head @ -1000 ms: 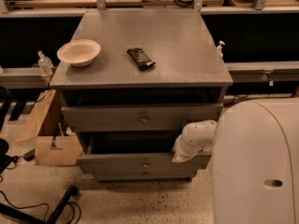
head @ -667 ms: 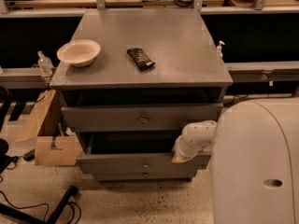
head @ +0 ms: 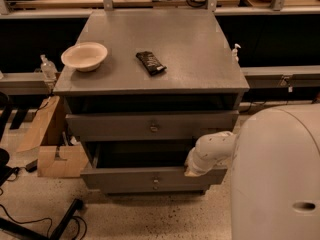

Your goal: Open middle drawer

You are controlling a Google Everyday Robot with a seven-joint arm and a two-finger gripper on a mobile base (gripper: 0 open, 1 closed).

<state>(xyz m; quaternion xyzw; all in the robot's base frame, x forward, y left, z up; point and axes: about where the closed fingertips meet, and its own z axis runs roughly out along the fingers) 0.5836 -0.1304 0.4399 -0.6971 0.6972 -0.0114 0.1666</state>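
The middle drawer (head: 125, 179) stands pulled out, its inside too dark to read. The gripper (head: 192, 170) sits at the right top edge of its front; whether it grips anything cannot be told.

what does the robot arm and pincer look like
The arm is a smooth, rounded cream-white tube with dark speckles, joined to a bulky white shell bearing a small oval slot. No cables or lettering show. The pincer, at the middle drawer's right front edge, looks equally pale.
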